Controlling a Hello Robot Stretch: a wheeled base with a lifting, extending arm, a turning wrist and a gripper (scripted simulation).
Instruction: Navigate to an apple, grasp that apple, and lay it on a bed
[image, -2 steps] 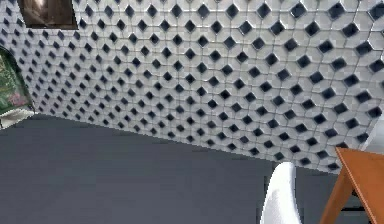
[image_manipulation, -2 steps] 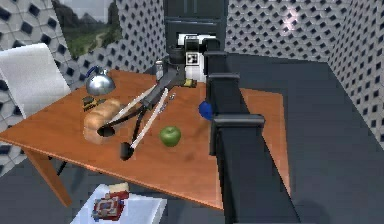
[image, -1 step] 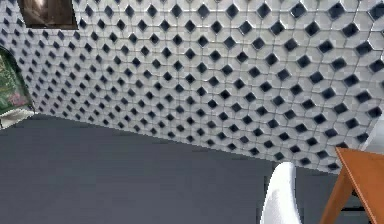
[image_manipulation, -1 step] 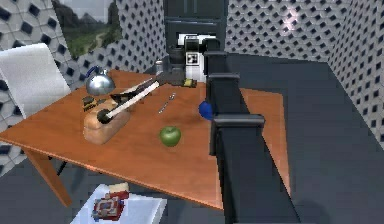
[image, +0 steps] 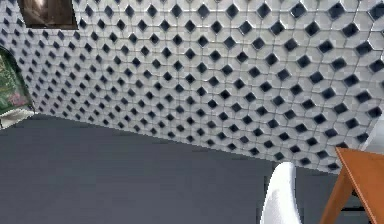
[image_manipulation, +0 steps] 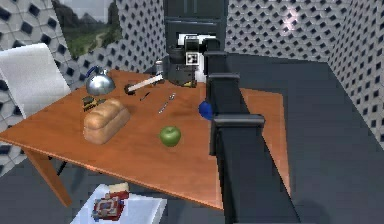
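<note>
the end effector hangs over the far side of the wooden desk, at the tip of the dark arm. small utensils lie on the desk right by it, so i cannot tell how its fingers are set or whether it has hold of anything. the green apple sits on the desk at about 6 o'clock from the end effector, just left of the arm and apart from it. a small blue thing lies against the arm between 5 and 6 o'clock. a loaf of bread lies at 10 o'clock from the apple, a metal dome beyond it. a white chair stands at the desk's 9 o'clock edge. looking ahead, a diamond-patterned wall meets dark floor.
</note>
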